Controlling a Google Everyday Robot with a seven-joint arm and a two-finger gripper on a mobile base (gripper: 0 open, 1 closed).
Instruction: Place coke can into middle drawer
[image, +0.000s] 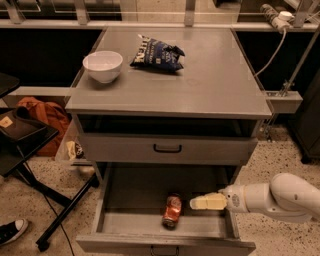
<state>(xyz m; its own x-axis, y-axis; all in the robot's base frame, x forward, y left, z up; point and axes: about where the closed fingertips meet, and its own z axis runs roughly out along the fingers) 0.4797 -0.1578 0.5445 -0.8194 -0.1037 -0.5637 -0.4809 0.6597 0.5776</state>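
The coke can (172, 210), red-orange and dented, rests leaning on the floor of the open middle drawer (131, 199), near its front middle. My gripper (196, 202), cream-coloured on a white arm (272, 199), reaches in from the right and hangs over the right part of the drawer. It sits just right of the can with a small gap and holds nothing.
The upper drawer (167, 148) with a black handle is closed above. A white bowl (102, 65) and a dark blue chip bag (157, 54) lie on the cabinet top. A black stand (60, 212), an orange bag (42, 112) and a shoe (12, 232) are on the left.
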